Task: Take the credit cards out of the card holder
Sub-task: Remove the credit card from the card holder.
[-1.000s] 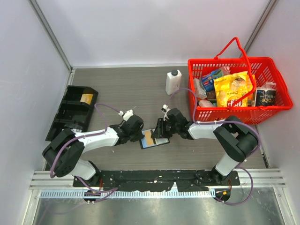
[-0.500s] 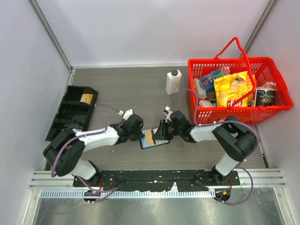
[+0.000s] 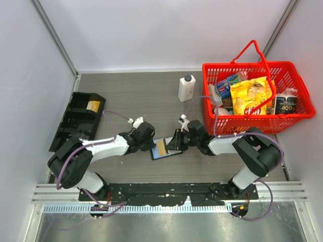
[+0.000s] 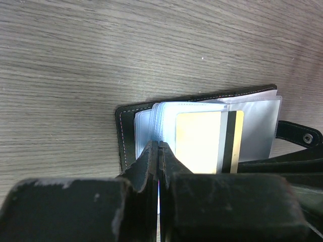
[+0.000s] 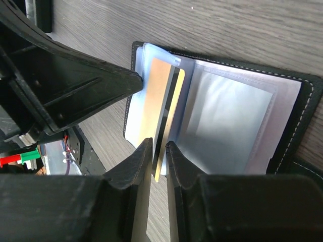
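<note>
The black card holder [image 3: 172,153] lies open on the table between my two grippers. Its clear sleeves hold a yellowish-orange card [image 3: 160,147] with a dark stripe. In the left wrist view the holder [image 4: 121,132] shows this card [image 4: 202,143] and its snap tab [image 4: 298,135]. My left gripper [image 4: 159,147] is shut on the near edge of the sleeves. In the right wrist view my right gripper [image 5: 159,147] is slightly open and closing around the edge of the card [image 5: 155,96], which sticks out of the holder [image 5: 309,108]. No light blue cards can be told apart.
A red basket [image 3: 247,66] full of groceries stands at the back right. A white bottle [image 3: 186,88] stands behind the holder. A black compartment tray [image 3: 75,123] with a yellow item lies at the left. My left gripper's fingers [image 5: 75,85] fill the left of the right wrist view.
My right arm has shifted slightly to the right, its gripper still at the holder. The holder, the card and the left gripper have stayed in place.
</note>
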`<action>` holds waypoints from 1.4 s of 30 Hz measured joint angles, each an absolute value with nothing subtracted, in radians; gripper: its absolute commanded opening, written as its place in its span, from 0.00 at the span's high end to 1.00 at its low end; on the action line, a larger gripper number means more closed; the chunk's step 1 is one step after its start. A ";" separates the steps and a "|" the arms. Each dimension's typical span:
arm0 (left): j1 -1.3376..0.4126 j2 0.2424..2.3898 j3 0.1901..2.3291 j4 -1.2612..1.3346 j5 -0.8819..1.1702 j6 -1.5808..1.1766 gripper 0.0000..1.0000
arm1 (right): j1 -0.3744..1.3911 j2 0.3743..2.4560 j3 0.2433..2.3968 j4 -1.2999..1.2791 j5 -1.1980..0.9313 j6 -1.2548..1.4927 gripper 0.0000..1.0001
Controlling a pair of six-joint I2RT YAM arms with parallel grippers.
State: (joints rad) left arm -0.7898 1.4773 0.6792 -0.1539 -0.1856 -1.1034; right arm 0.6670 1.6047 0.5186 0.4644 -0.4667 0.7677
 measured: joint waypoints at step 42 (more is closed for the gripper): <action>-0.808 1.308 0.623 -0.150 -0.225 -0.970 0.69 | 0.611 1.444 0.521 0.183 -0.337 0.746 0.99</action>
State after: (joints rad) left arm -0.8078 1.3079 0.6231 -0.1505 -0.2249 -0.9703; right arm 0.6113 1.4437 0.5209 0.1833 -0.3370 0.7460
